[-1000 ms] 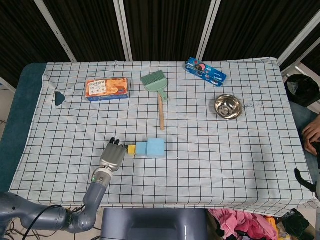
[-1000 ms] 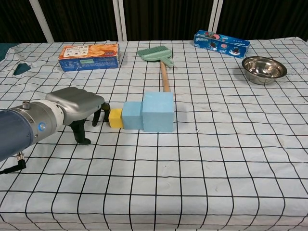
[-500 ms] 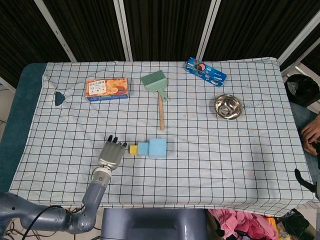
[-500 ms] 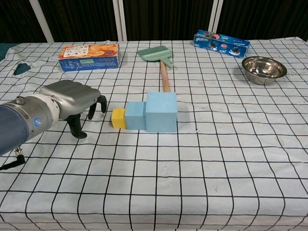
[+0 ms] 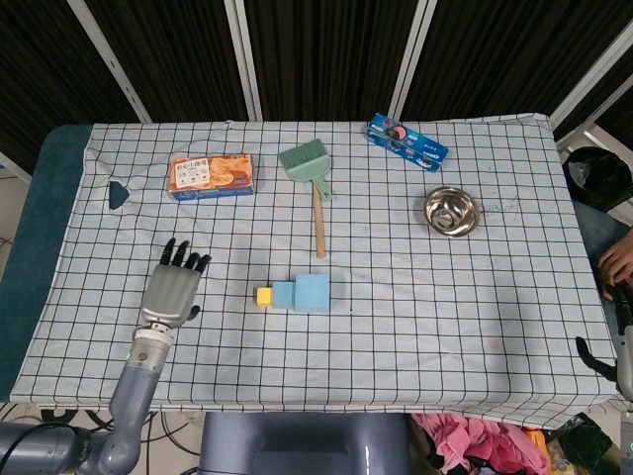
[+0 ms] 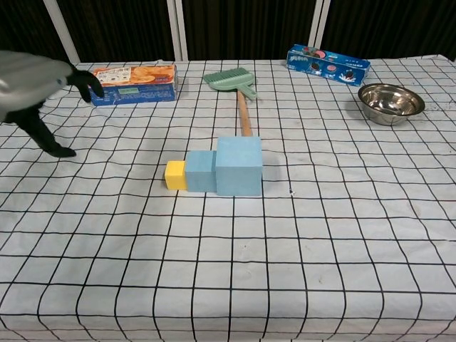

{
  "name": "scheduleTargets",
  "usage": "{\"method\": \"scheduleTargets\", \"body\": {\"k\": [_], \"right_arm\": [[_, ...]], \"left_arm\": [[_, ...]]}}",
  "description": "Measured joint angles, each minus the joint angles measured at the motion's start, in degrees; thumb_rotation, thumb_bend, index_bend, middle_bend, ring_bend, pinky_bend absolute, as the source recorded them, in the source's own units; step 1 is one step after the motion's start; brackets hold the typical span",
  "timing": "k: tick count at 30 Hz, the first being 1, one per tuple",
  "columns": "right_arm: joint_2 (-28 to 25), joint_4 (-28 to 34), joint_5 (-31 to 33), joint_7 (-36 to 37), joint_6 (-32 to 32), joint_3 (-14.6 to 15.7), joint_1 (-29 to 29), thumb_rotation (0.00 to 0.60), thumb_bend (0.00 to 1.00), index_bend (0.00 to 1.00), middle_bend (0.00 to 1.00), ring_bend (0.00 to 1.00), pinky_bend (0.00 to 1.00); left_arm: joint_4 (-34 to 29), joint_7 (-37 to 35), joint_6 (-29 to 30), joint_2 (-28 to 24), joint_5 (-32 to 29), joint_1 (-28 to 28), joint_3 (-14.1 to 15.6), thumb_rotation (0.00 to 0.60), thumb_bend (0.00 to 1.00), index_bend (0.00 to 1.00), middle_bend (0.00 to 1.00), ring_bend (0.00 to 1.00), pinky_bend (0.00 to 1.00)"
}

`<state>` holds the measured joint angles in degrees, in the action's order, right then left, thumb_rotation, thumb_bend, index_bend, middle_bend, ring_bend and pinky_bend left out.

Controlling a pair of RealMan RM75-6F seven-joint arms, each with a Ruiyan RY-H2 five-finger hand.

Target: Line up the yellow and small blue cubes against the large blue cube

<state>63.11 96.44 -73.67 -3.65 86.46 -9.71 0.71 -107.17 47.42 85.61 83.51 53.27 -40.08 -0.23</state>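
Note:
The yellow cube [image 5: 264, 295], the small blue cube [image 5: 283, 294] and the large blue cube [image 5: 312, 291] stand in a touching row on the checked cloth, yellow at the left end. The chest view shows the same row: yellow cube [image 6: 174, 174], small blue cube [image 6: 200, 171], large blue cube [image 6: 239, 165]. My left hand [image 5: 173, 289] hovers well left of the row, fingers spread, holding nothing; in the chest view the left hand [image 6: 32, 82] is at the top left corner. Only a sliver of my right hand [image 5: 593, 354] shows at the lower right edge.
An orange cracker box [image 5: 210, 175] and a green brush [image 5: 315, 188] with a wooden handle lie behind the row. A blue cookie pack [image 5: 406, 142] and a steel bowl [image 5: 451, 211] are at the back right. A person's hand [image 5: 618, 262] sits at the right edge.
My left hand has drawn away from the yellow cube, moving left and back with its fingers spreading. The cube row shifted slightly right earlier and now stays put.

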Motion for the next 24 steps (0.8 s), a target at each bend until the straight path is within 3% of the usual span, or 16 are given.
{"method": "scheduleTargets", "body": {"k": [6,11,17,24], "right_arm": [[-0.28,0.13,-2.09,-0.82,-2.18,1.6,0.91,0.6,0.2,0.12,0.11,0.26,0.17],[0.22,-0.17,-3.02,-1.78,-2.81,2.27,1.51,0.6,0.2,0.12,0.11,0.26,0.17],[0.55,-0.13,-3.47,-2.43,-2.87,2.64,1.73,0.6,0.2,0.12,0.11,0.26,0.17],[0.56,0.14,-3.68,-3.0,-2.78,2.88,1.79,0.6,0.2,0.12,0.11,0.26,0.17]], "left_arm": [[1.73,-17.54,7.95,-7.57,14.87,11.1,6.32,0.6,0.13,0.2,0.2,0.01,0.0],[5.25,-27.19,12.92,-11.88,19.24,19.8,9.78,0.6,0.13,0.2,0.19,0.0,0.0],[10.0,-37.67,15.3,-13.91,23.21,24.89,10.96,0.6,0.13,0.2,0.19,0.0,0.0],[14.54,-45.84,13.44,-15.45,23.13,29.17,9.4,0.6,0.13,0.2,0.19,0.0,0.0]]}}
